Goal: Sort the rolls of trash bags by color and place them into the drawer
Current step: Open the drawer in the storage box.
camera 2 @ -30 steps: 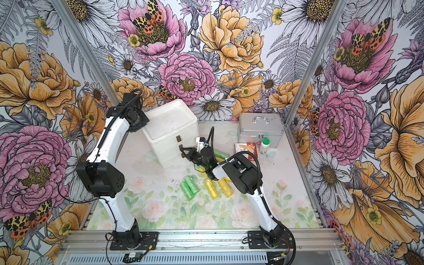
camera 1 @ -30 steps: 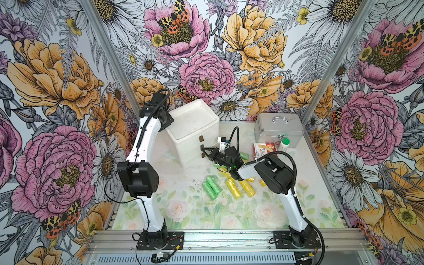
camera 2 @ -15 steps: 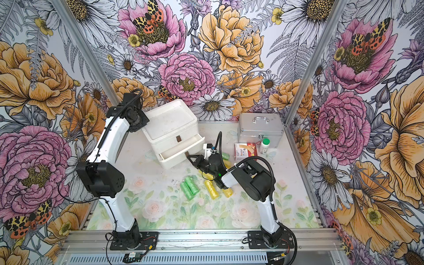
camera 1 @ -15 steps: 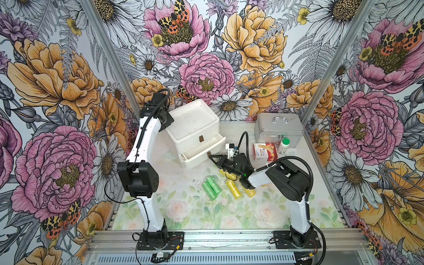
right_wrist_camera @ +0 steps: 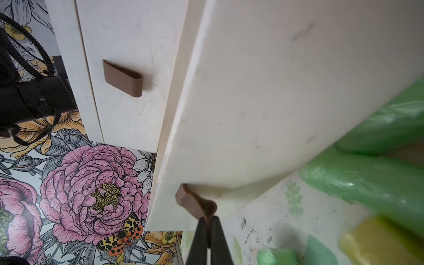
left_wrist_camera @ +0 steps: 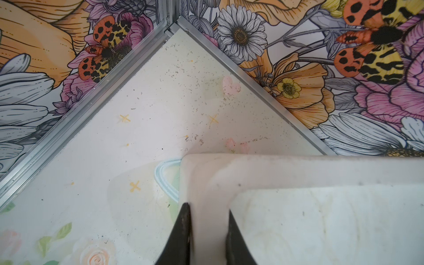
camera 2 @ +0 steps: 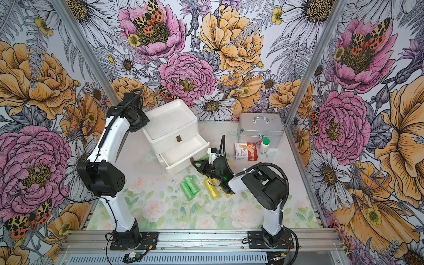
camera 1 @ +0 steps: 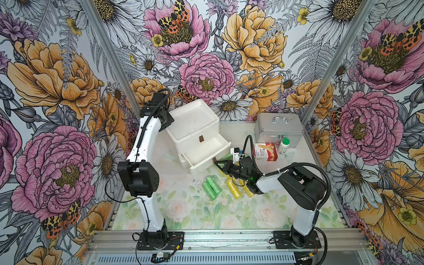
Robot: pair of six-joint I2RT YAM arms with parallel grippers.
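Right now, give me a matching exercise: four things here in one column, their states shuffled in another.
Column one: 1 lower drawer; 2 right end effector; 3 left end effector; 4 silver case.
Column two: A shut on the drawer unit's rim; B lid closed; C pulled out; D shut on the brown pull tab.
Pairs: 1-C, 2-D, 3-A, 4-B.

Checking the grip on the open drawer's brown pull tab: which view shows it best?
Right wrist view: close up, the right gripper shut on the pull tab. In both top views it is a speck; the left wrist view misses it.
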